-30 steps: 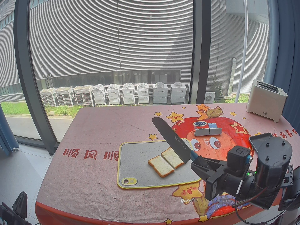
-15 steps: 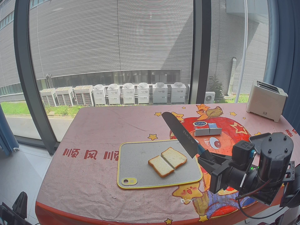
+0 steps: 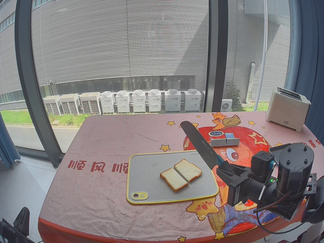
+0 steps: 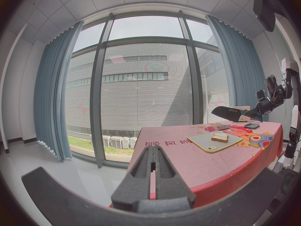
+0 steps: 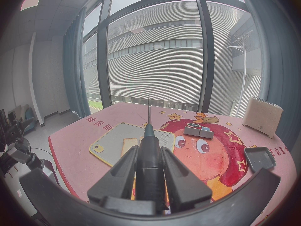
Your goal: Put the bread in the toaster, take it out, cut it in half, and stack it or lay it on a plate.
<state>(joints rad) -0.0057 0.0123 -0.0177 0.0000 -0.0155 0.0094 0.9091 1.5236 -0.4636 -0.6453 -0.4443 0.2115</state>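
We've swung knife (image 3: pixel 199 144) right, clear of bread halves (image 3: pixel 181 174), which lie cut, side by side on board (image 3: pixel 145 172). R gripper (image 3: pixel 224 171) pinches knife by handle; L gripper (image 4: pixel 153 170) pressed together, empty. Risk: careless swing and blade tip clips knife rest (image 3: pixel 224 141), shoving it far.

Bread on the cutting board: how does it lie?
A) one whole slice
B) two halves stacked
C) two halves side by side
C: the bread lies on the cutting board as two halves side by side, a cut line between them; the knife in the right claw is clear of it.
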